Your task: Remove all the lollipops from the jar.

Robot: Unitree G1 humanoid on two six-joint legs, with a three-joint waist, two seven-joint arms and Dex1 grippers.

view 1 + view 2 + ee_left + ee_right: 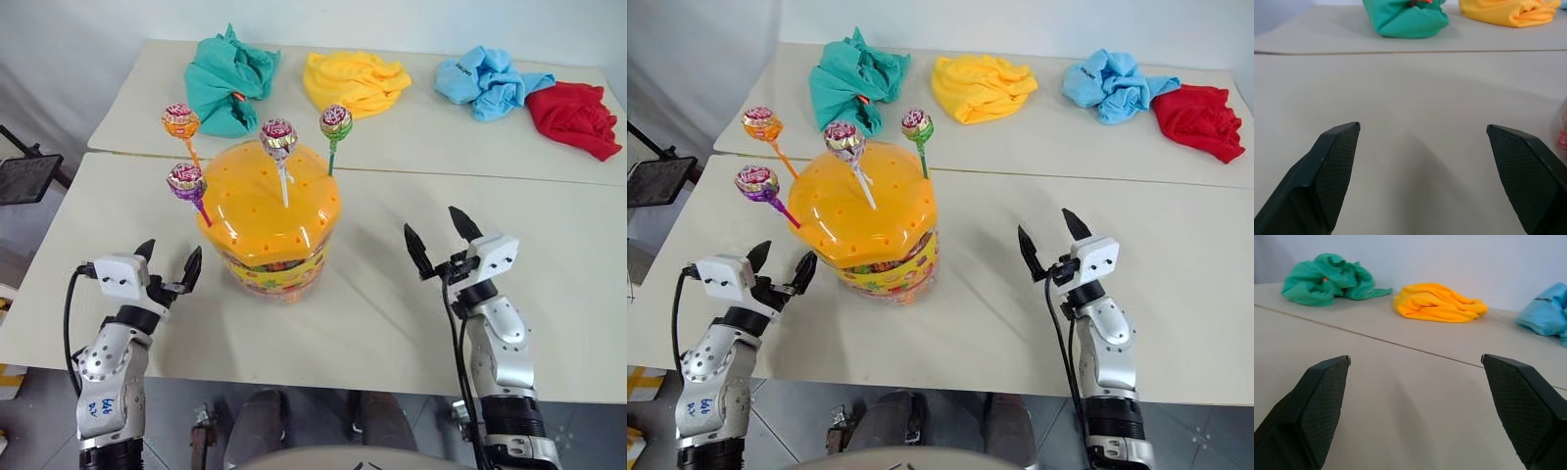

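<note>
The jar (272,225), a clear tub with an orange holed lid, stands on the near table. Several lollipops stick up from its lid: one on an orange stick (180,121), one on a purple stick (185,180), one on a white stick (278,136) and one on a green stick (335,122). My left gripper (168,259) hovers open just left of the jar, with nothing between its fingers. My right gripper (440,236) stands open and empty to the right of the jar, well apart from it.
On the far table (411,127) lie a green cloth (230,78), a yellow cloth (355,81), a blue cloth (487,80) and a red cloth (575,118). A seam separates the two tables. A dark stand (24,176) sits off the table's left edge.
</note>
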